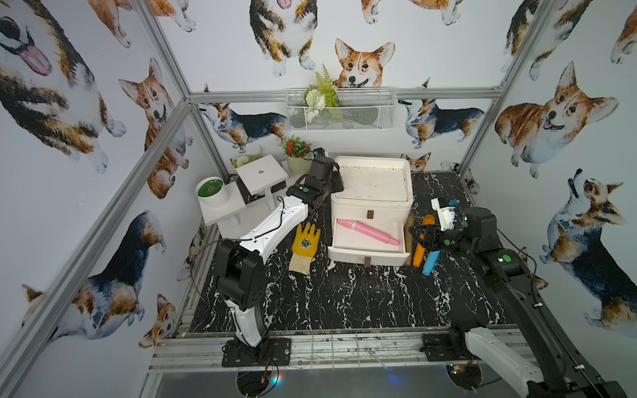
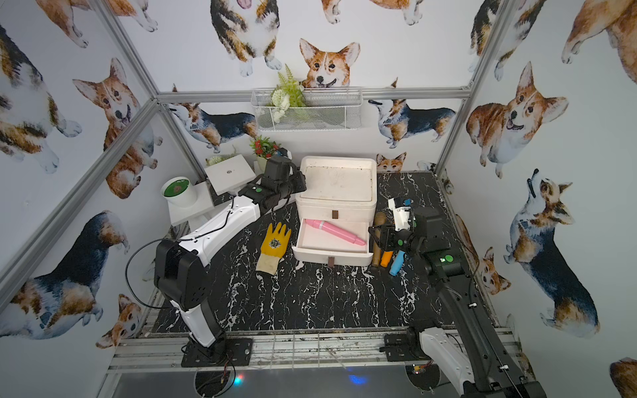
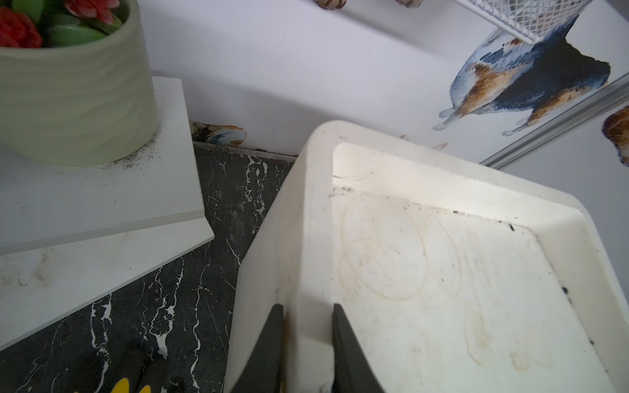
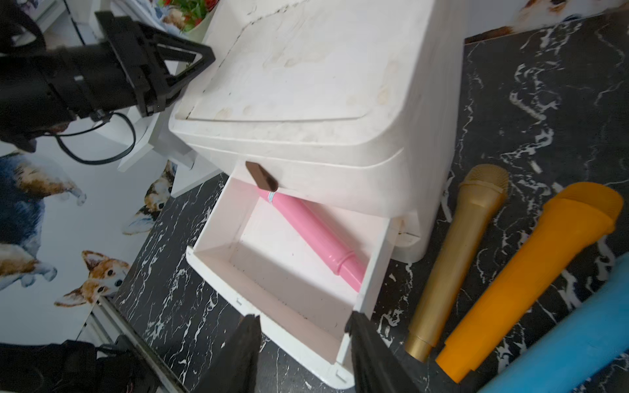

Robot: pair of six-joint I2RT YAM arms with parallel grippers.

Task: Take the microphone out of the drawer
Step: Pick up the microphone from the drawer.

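**Open drawer, four views.** The pink microphone [image 1: 367,232] [image 2: 334,231] is lying diagonally inside the pulled-out lower drawer [image 1: 365,256] of the white cabinet [image 1: 372,182].

The left wrist view is showing the left gripper [image 3: 308,308] pinching the cabinet's raised top rim between its fingers [image 3: 269,343]. In both top views the wrist is hiding this contact.

The right wrist view is showing the right gripper [image 4: 303,316] with fingers spread and nothing between them. It is also showing the gold microphone [image 4: 456,258], orange microphone [image 4: 531,272] and blue microphone [image 4: 578,343] lying side by side on the tabletop beside the drawer.

The top views are showing the whole yellow glove [image 1: 305,248] lying on the drawer's other side.
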